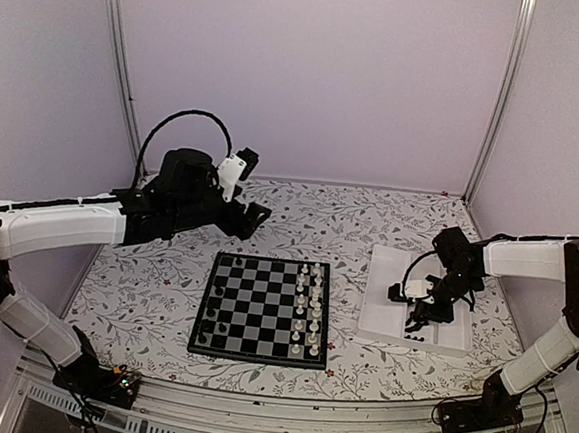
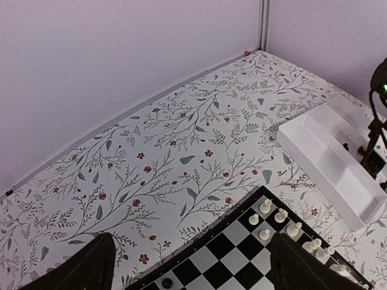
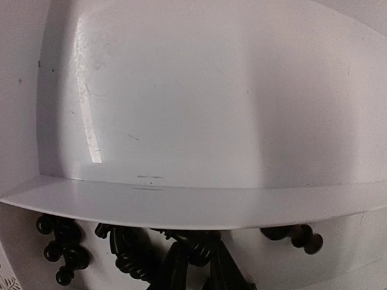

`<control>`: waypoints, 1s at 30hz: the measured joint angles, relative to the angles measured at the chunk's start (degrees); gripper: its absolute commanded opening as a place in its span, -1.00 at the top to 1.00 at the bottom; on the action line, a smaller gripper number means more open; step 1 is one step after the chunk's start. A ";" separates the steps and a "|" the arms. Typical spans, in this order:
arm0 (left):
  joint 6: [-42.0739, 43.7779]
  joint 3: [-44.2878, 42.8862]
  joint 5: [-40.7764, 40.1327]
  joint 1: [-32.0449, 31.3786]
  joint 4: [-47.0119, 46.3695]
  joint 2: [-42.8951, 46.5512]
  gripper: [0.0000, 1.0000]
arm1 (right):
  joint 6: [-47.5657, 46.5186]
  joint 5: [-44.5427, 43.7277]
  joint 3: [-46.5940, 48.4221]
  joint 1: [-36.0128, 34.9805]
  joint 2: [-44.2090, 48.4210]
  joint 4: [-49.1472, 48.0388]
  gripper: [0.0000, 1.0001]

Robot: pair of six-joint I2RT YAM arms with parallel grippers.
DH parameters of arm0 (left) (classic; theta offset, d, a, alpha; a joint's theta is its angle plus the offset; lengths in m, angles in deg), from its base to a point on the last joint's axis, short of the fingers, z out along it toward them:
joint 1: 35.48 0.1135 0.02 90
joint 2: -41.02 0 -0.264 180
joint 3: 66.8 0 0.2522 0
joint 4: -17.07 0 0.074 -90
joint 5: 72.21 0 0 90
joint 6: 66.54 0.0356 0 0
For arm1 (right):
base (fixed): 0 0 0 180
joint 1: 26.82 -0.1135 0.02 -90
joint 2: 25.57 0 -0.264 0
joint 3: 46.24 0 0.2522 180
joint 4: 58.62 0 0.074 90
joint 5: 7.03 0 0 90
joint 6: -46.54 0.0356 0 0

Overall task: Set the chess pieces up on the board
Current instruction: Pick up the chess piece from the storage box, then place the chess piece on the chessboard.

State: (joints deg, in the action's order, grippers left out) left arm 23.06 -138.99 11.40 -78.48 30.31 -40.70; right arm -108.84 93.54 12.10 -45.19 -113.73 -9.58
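Board [image 1: 262, 310]: black and grey checks, lying flat on the flowered cloth [image 1: 143, 295] between my two arms.

Black pieces [image 1: 212, 311]: a few stand on the board's left-hand columns, with gaps between them. More lie heaped at the near end of the white tray [image 1: 395, 275], which sits to the right of the board and apart from it.

White pieces [image 1: 307, 308]: ranged in two columns along the board's right side.

Left gripper [image 1: 252, 217]: raised over the cloth beyond the board's far left corner. Its fingers [image 2: 94, 266] are spread wide with nothing between them.

Right gripper [image 1: 422, 315]: down inside the tray, tips at the heap of black pieces on the near side of the tray's dividing wall [image 3: 193, 202]. From my wrist view I cannot tell whether the tips are parted or have hold of a piece.
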 measured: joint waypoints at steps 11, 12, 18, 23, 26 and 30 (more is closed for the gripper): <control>-0.26 -0.24 1.07 -0.31 0.02 -0.55 -0.80 | 1.36 -0.17 0.02 0.00 0.46 0.44 0.81; -0.26 -0.28 1.09 -0.33 0.02 -0.55 -0.80 | 1.55 -0.20 0.02 0.02 0.59 0.48 0.81; -0.31 -0.46 2.10 -0.50 0.02 -0.61 -0.71 | 2.73 1.07 0.98 2.25 1.73 2.40 0.82; -2.51 -0.44 4.46 -1.73 -1.07 -1.20 -0.46 | 4.09 6.51 3.93 6.84 2.99 4.22 0.82; -5.81 0.52 6.80 -3.91 -5.77 -1.57 -0.41 | 5.77 11.69 4.76 9.66 4.22 4.59 0.82; -9.33 4.39 6.64 -9.77 -16.94 -3.26 -0.37 | 9.29 19.89 4.79 10.99 5.68 5.18 0.82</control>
State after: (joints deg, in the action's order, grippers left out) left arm 13.72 -134.60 18.04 -88.26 13.37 -43.95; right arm -99.55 113.43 16.89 -34.19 -108.05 -4.40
